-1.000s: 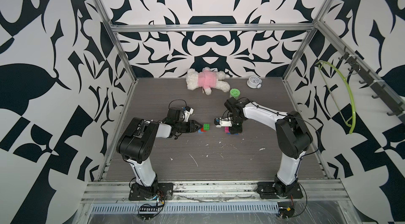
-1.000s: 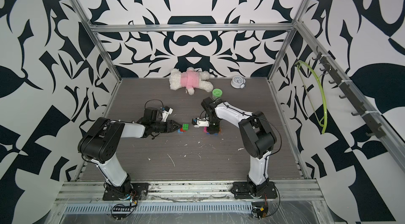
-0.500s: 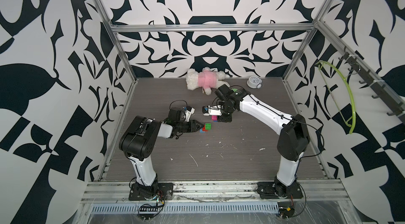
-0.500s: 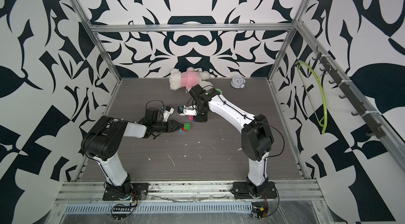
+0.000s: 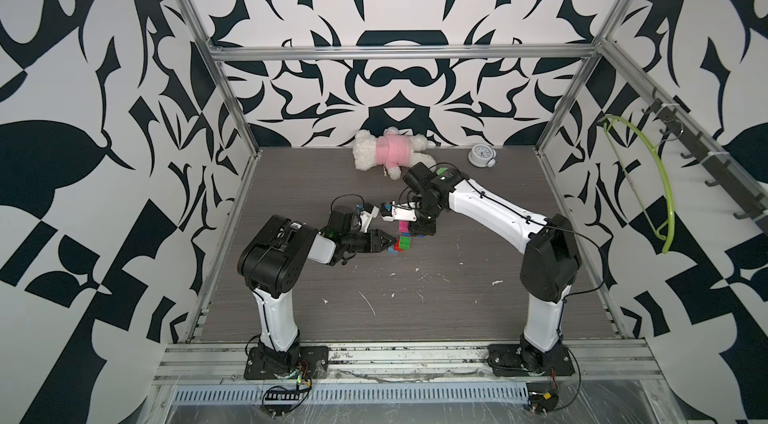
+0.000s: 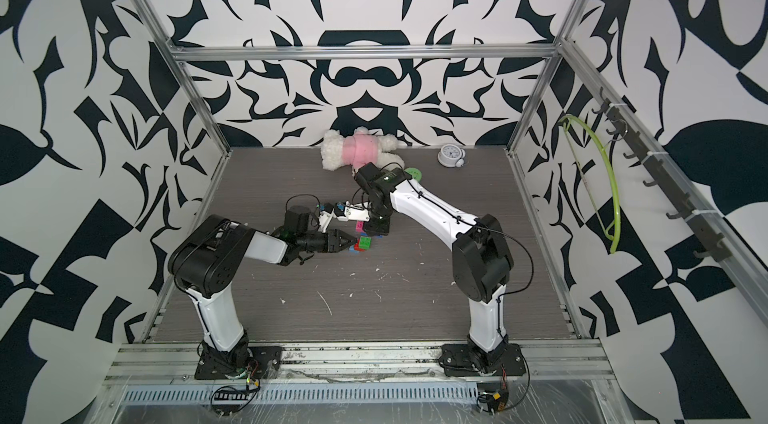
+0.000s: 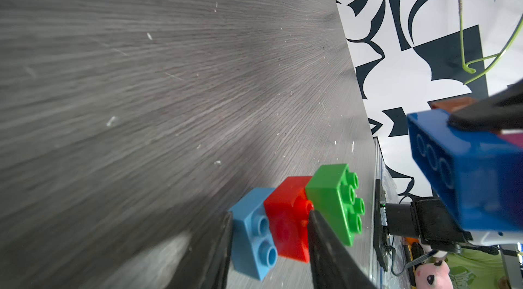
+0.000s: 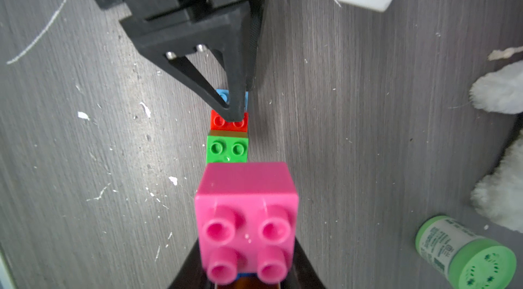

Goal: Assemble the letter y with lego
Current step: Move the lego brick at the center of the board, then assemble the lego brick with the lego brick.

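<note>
- Our three-brick stem (image 7: pixel 285 216) lies on the counter (image 7: pixel 141 103), pinched by the left end effector (image 7: pixel 268 216)
- Right end effector (image 8: pixel 246 279) pinches the bar (image 7: pixel 467 174), pink brick (image 8: pixel 246 216) and orange brick (image 7: pixel 452 103) attached, near the stem
- We judge one join remains: bar onto stem

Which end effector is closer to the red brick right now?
Left. The left end effector is clamped across the red brick and light blue brick. The right end effector sits off it, beyond the green brick, holding the blue bar with the pink brick.
</note>
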Controlling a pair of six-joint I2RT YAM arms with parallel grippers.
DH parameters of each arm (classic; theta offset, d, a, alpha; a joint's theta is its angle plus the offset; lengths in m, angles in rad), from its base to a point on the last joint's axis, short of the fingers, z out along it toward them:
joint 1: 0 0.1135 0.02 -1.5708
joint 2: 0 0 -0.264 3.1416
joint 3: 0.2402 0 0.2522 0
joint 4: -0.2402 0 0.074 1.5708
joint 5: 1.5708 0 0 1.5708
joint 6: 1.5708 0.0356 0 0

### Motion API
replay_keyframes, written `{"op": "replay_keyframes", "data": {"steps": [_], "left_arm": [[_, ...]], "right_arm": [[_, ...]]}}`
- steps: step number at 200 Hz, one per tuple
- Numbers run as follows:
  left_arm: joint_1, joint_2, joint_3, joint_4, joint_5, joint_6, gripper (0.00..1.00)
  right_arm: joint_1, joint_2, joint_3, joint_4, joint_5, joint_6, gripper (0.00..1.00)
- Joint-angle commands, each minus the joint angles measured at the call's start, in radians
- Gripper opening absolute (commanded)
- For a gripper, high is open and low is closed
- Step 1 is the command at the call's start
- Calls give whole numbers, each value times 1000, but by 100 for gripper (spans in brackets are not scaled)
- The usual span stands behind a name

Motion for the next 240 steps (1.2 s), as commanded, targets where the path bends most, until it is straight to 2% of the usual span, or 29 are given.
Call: {"op": "replay_keyframes", "data": {"steps": [1, 39, 61, 143, 240], "left_arm": [[-17, 73, -58, -185, -91, -12, 46], [-17, 77, -55, -197, -99, -7, 46], [-17, 78, -55, -200, -101, -6, 46], [-18, 81, -50, -206, -102, -3, 46], [-18, 78, -48, -211, -101, 2, 46]], "right_arm": [[19, -32, -1, -19, -9, 83, 21], [40, -33, -22, 1, -6, 186, 21], [42, -24, -20, 1, -11, 199, 21], [57, 42, 36, -48, 11, 105, 21], [64, 84, 82, -65, 50, 60, 21]]}}
